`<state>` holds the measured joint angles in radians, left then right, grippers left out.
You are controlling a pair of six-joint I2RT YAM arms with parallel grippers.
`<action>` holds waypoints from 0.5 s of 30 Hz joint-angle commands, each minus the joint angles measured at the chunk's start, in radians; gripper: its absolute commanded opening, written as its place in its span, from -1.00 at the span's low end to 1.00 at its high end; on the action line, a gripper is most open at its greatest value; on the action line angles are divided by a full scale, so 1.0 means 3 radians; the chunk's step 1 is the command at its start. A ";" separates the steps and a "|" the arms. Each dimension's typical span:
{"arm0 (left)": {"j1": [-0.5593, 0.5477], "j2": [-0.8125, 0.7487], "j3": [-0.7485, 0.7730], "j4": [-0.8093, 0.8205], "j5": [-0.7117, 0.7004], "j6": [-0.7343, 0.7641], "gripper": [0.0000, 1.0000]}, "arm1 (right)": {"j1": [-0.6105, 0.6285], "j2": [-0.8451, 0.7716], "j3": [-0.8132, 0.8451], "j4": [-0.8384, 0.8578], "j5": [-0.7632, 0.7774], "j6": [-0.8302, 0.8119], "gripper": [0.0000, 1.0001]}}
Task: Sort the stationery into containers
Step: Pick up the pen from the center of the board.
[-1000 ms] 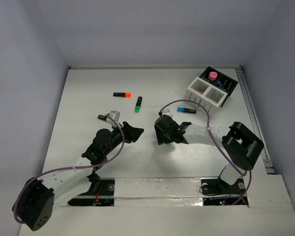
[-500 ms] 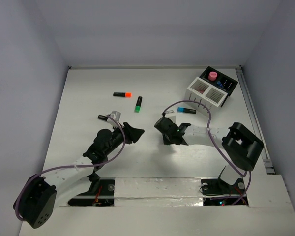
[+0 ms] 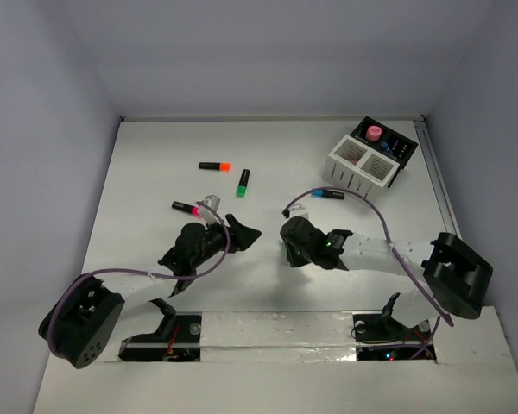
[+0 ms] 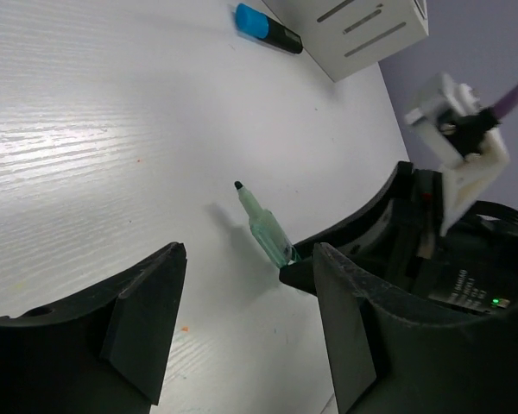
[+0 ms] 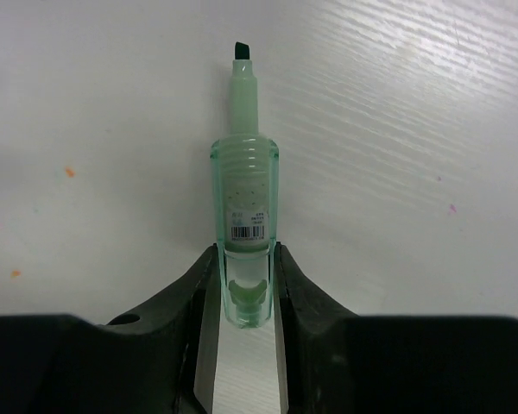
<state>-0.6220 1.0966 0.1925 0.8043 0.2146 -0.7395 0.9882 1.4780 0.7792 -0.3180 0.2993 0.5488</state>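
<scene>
Pale green pen [image 5: 243, 216] held just above worktop [image 5: 414, 129], well apart from containers [image 3: 369, 159]; right claw [image 5: 244, 263] clamped on its barrel. Left claw [image 4: 246, 293] apart, empty, facing pen. Pick-up step in hand; next move probably carry to containers.

Black joint housings, white link tubes on left arm [image 3: 194, 244] & right arm [image 3: 371, 253]. Purple cables [image 3: 345, 197] looped along both. Matte black curved fingers [image 4: 142, 315]. Green LED [image 3: 329, 243] lit nr right wrist. White connector block [image 4: 453, 129].

A pale green uncapped marker [image 4: 262, 223] in the right claw [image 4: 290, 261], blue-capped highlighter [image 4: 268, 28] beside white box [image 4: 363, 28].
</scene>
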 commanded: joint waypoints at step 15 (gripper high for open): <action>-0.0192 0.0716 0.0325 0.0755 0.0118 -0.0194 -0.03 | 0.0193 -0.0294 -0.0051 0.0697 -0.0241 -0.0346 -1.00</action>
<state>-0.6674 1.2976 0.2462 0.9539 0.2432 -0.7944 1.0348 1.4067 0.7681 -0.1856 0.2379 0.4660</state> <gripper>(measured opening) 0.495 0.308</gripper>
